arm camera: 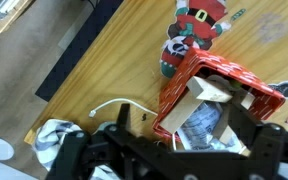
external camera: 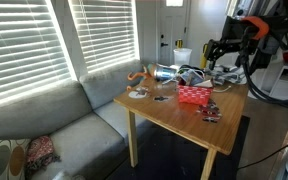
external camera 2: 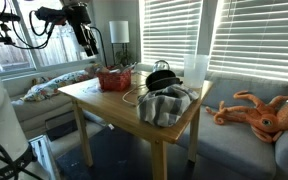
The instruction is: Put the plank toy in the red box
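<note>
The gripper (arm camera: pixel 184 142) hangs above the table (arm camera: pixel 94 70) with its jaws spread wide and nothing between them. At about 1 o'clock from it in the wrist view sits the red box (arm camera: pixel 224 75), and the plank toy (arm camera: pixel 210 91) lies tilted inside, beside a dark patterned piece. A red, white and green flat cut-out figure (arm camera: pixel 196 25) touches the box at 12 o'clock, a white cord (arm camera: pixel 109 103) curls at its 9 o'clock, and a crumpled cloth (arm camera: pixel 52 140) lies at 8 o'clock.
</note>
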`<state>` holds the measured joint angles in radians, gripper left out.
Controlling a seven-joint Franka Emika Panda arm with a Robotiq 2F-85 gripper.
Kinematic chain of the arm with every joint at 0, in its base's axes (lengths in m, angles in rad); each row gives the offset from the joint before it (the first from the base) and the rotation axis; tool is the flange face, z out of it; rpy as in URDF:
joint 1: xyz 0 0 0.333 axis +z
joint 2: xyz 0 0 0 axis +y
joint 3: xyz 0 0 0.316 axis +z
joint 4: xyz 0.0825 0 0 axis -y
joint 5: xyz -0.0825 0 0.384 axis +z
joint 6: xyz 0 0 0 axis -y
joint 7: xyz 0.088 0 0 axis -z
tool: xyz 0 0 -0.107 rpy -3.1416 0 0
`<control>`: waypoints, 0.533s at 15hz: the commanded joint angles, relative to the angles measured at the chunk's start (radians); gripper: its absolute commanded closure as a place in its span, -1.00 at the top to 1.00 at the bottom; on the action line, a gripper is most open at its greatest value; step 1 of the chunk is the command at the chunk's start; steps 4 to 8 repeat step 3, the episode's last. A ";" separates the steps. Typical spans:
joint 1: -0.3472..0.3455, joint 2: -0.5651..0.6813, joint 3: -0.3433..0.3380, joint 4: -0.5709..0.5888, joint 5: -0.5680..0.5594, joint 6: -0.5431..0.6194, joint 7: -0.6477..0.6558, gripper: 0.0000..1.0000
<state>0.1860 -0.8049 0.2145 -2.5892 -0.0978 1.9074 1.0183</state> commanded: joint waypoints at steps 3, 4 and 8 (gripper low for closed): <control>-0.043 -0.006 0.033 0.001 0.028 0.000 -0.029 1.00; -0.043 -0.006 0.033 0.001 0.028 0.000 -0.029 1.00; -0.043 -0.006 0.033 0.001 0.028 0.000 -0.029 1.00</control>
